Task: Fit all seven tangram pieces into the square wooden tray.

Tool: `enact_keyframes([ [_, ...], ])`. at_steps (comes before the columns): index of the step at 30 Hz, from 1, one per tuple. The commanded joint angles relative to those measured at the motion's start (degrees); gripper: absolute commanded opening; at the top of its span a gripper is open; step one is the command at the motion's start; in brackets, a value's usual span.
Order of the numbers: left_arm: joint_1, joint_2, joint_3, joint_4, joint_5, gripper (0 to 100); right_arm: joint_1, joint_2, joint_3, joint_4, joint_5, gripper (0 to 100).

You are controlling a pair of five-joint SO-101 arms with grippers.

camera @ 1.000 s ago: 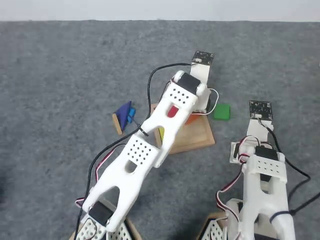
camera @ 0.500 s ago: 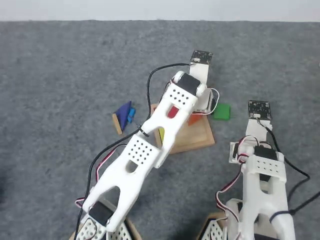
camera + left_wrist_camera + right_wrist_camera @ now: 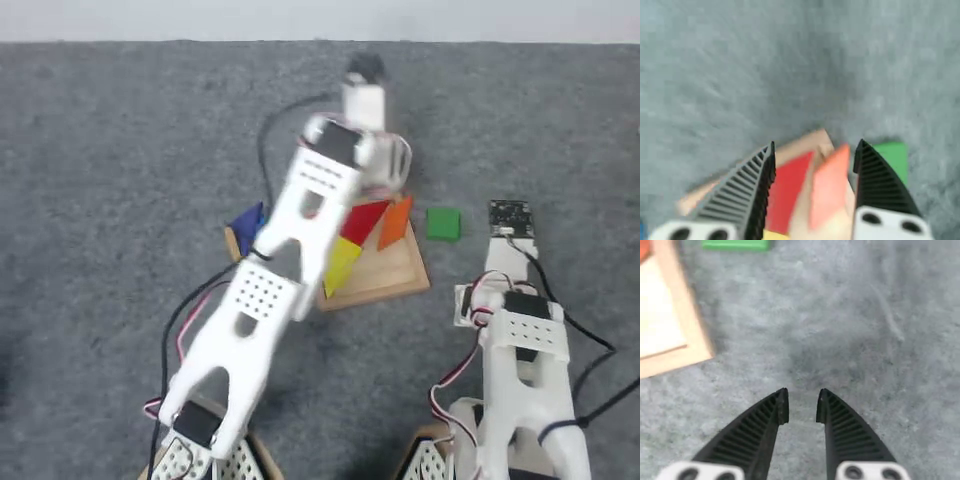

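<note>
Purple piece (image 3: pixel 247 222) off the tray's (image 3: pixel 395 285) left corner, on the carpet, where it sat a second ago. Above the tray's far side, my left gripper (image 3: pixel 817 144) has lifted and swung back, jaws apart and holding nothing. That arm was covering the tray; now I can see red (image 3: pixel 362 218), orange (image 3: pixel 396 222) and yellow (image 3: pixel 340 265) pieces lying inside. I take it the orange one has just been set down. Just right of the tray, the green square (image 3: pixel 443 222) hasn't moved and looks a likely next pick. Off the tray's near right corner, my right gripper (image 3: pixel 802 391) hangs over carpet, jaws slightly parted, empty.
</note>
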Motion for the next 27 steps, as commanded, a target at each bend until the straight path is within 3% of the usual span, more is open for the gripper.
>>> enact_keyframes([
  [1,-5.9,-10.7,-0.5,2.4,-3.7,25,-1.0,-1.7,-2.6,-0.7,1.0,11.2],
  [7,-19.1,-23.9,6.8,2.5,-9.6,25,-3.1,-0.3,-10.5,3.2,0.7,11.3],
  [11,-27.2,-36.7,19.9,2.5,-16.0,25,-8.4,7.9,-20.6,7.8,0.4,11.3],
  [17,-37.9,-61.2,55.2,2.2,-29.5,25,-12.5,21.2,-33.8,9.0,0.4,11.3],
  [21,-40.6,-75.3,81.9,0.9,-37.5,25,-15.1,27.8,-38.3,5.5,0.9,11.3],
  [27,-40.4,-93.2,121.8,-18.3,-38.1,25,-17.2,37.8,-45.5,4.3,0.7,17.3],
])
